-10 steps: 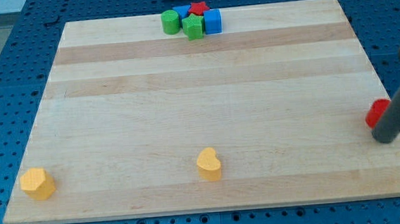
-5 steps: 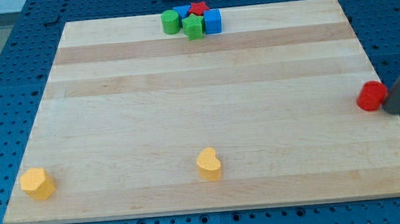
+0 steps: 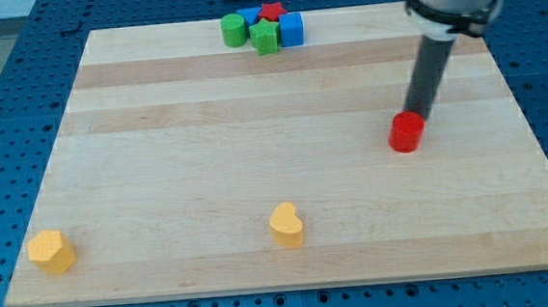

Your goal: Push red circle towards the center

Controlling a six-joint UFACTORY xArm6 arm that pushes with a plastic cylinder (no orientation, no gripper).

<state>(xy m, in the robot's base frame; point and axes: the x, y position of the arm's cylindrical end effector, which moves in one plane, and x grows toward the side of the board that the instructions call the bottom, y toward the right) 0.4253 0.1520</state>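
Red is the colour of the circle block, which is sitting on the pale wooden desk, toward the view's right of the desk's middle and about halfway between its top and bottom edges. My tip is touching the red circle at its upper right side, with the dark rod rising from there toward the view's top right. There is no claw on this arm, so nothing is being clenched or released; the rod is only resting against the block.

Well away from the red circle, toward the view's top left at the desk's far edge, a tight cluster is lying: a green cylinder, a green block of unclear shape, a blue cube, a red star, and a second blue block mostly hidden behind the others. They are packed against one another.

Below and to the left of the red circle, near the desk's bottom edge, a yellow heart is sitting. A yellow hexagon block is lying far to the left of it, by the desk's bottom left corner.
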